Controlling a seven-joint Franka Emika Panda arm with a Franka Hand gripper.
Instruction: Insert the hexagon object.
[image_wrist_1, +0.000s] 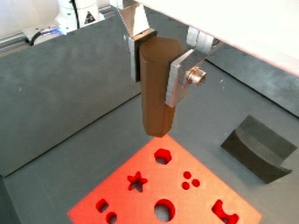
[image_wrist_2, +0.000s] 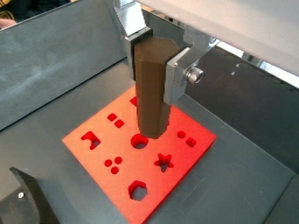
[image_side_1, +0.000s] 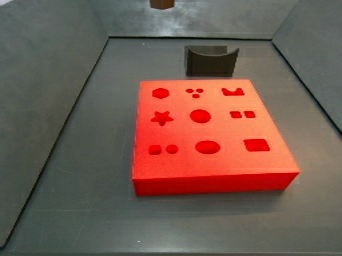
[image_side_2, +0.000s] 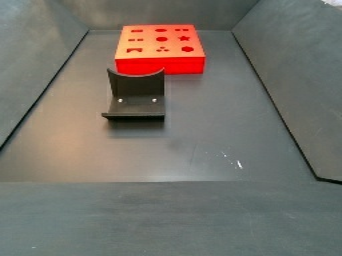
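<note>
My gripper (image_wrist_1: 158, 70) is shut on the hexagon object (image_wrist_1: 156, 109), a long reddish-brown six-sided peg that hangs upright between the silver fingers (image_wrist_1: 177, 80). Both wrist views show this grip (image_wrist_2: 156, 68), with the peg (image_wrist_2: 149, 109) well above the red block (image_wrist_2: 176, 144). The block (image_wrist_1: 128, 199) has several shaped holes, among them a hexagon hole (image_wrist_1: 163, 156) that also shows in the wrist view (image_wrist_2: 139, 190) and in a side view (image_side_1: 160, 93). Only the peg's lower end (image_side_1: 162, 4) shows in a side view, high over the far floor behind the block (image_side_1: 214, 160).
The dark fixture (image_side_1: 210, 60) stands on the floor beyond the red block, and shows in both wrist views (image_wrist_1: 257, 147) (image_wrist_2: 30, 206). In a side view the fixture (image_side_2: 134, 95) stands nearer than the block (image_side_2: 160, 60). Grey bin walls (image_side_1: 60, 120) enclose the floor.
</note>
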